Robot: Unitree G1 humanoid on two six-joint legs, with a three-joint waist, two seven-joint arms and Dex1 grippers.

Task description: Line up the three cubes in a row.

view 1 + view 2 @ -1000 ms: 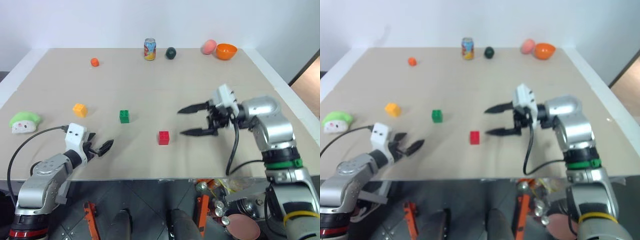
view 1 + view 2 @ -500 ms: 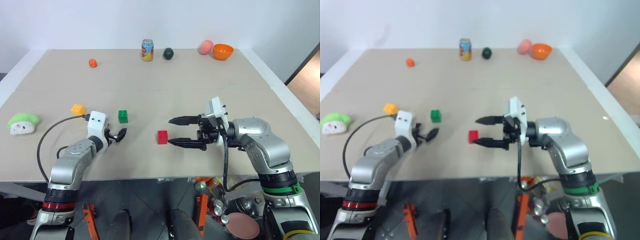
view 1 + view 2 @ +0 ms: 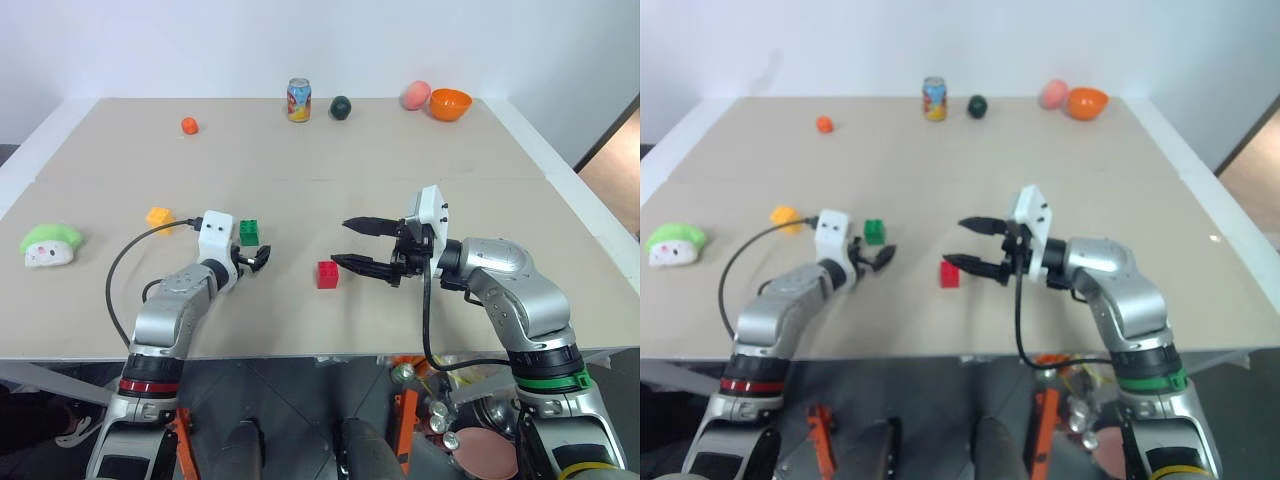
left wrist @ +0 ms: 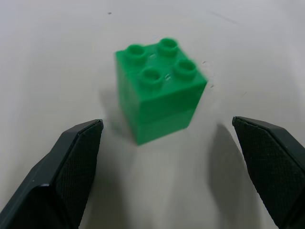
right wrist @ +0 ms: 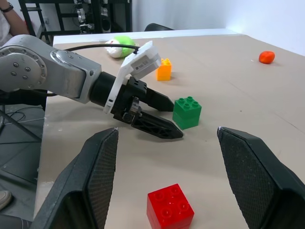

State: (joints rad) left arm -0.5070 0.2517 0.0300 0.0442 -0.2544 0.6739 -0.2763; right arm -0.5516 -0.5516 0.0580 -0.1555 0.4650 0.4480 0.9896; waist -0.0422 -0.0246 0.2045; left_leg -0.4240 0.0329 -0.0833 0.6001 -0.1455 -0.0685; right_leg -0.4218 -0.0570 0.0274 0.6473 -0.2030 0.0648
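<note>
Green cube studs-up before open left pincer; right pincer open.

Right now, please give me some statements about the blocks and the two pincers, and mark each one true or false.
1. The left pincer is open, with the green block just ahead of it. True.
2. The right pincer holds the red block. False: it is open and the block sits free on the table.
3. The three blocks touch each other. False: all stand apart.
4. The yellow-orange block lies nearer the plush toy than the red block does. True.
</note>
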